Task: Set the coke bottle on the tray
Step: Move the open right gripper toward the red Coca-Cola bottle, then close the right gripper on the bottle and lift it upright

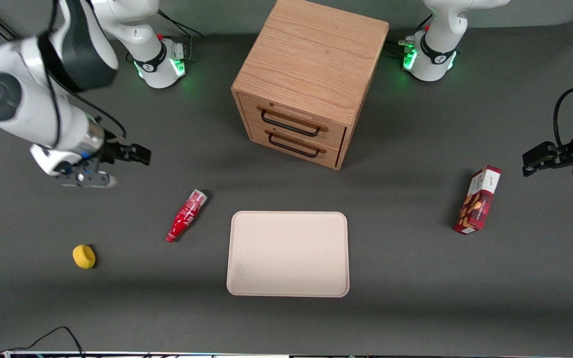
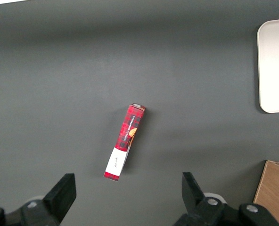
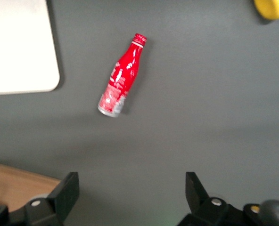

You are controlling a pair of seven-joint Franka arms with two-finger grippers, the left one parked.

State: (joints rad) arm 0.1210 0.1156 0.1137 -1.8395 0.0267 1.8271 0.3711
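The coke bottle (image 1: 186, 215) lies on its side on the dark table beside the tray, toward the working arm's end, its red cap nearer the front camera. It also shows in the right wrist view (image 3: 121, 76). The beige tray (image 1: 288, 253) lies flat and empty near the table's middle; one corner of it shows in the right wrist view (image 3: 21, 47). My gripper (image 1: 135, 154) hovers above the table, farther from the front camera than the bottle and apart from it. Its fingers (image 3: 66, 193) are spread wide with nothing between them.
A wooden two-drawer cabinet (image 1: 306, 79) stands farther from the front camera than the tray. A yellow round object (image 1: 84, 256) lies toward the working arm's end. A red snack box (image 1: 478, 200) stands toward the parked arm's end.
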